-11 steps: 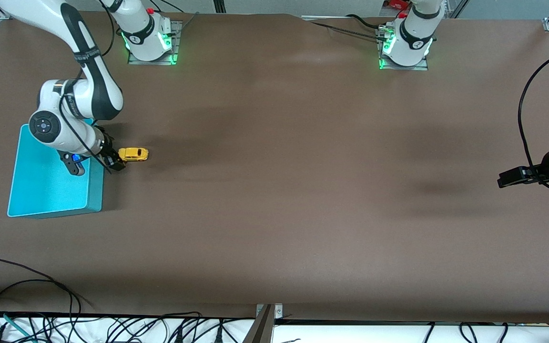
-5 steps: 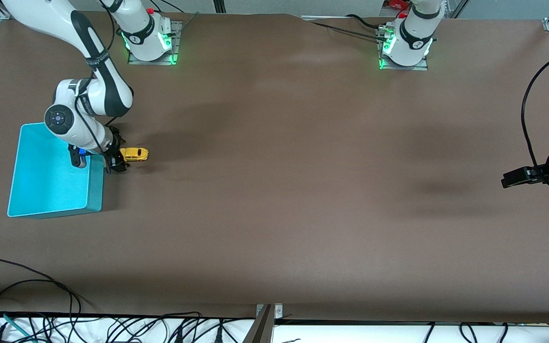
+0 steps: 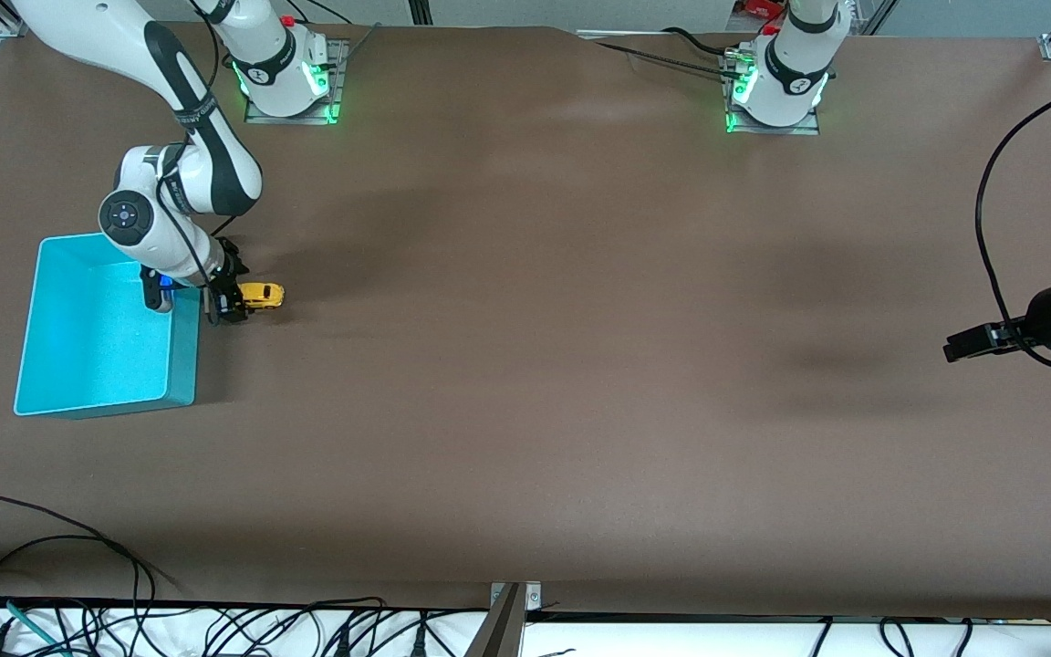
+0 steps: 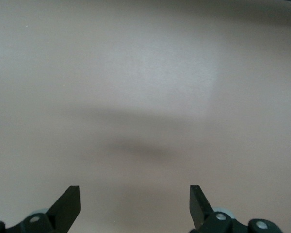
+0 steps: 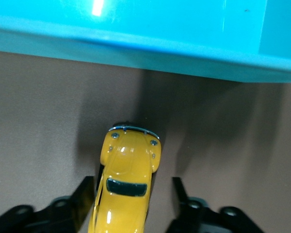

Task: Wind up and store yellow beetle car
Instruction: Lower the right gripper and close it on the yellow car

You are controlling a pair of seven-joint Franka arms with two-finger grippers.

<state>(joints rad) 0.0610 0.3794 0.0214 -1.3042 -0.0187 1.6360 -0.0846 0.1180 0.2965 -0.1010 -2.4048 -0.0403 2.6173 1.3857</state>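
— Where is the yellow beetle car now?

— It stands on the brown table, just beside the turquoise bin, on the side toward the middle of the table. It is at the right arm's end. It is not in the bin.

— And the right gripper?

— It is low at the car's end that faces the bin. In the right wrist view the car lies between the two fingers, with a finger on each flank. There is a thin gap on one side, and on the other side I cannot tell if the pad touches. So the jaws are partly spread around the car, not yet pressed on it, I think.

— How does the car lie?

— Its long axis runs along the table from one arm's end to the other, and so straight away from the bin wall. The fingers stand across this axis, so they would squeeze the narrow width. This is the good way, in my opinion.

— Which arm is nearer?

— The right one, clearly. The left gripper waits over the table's other end, well apart, with fingers spread wide and nothing between them.

— What could go wrong?

— The car has wheels. If one pad arrives first, it may roll or turn.
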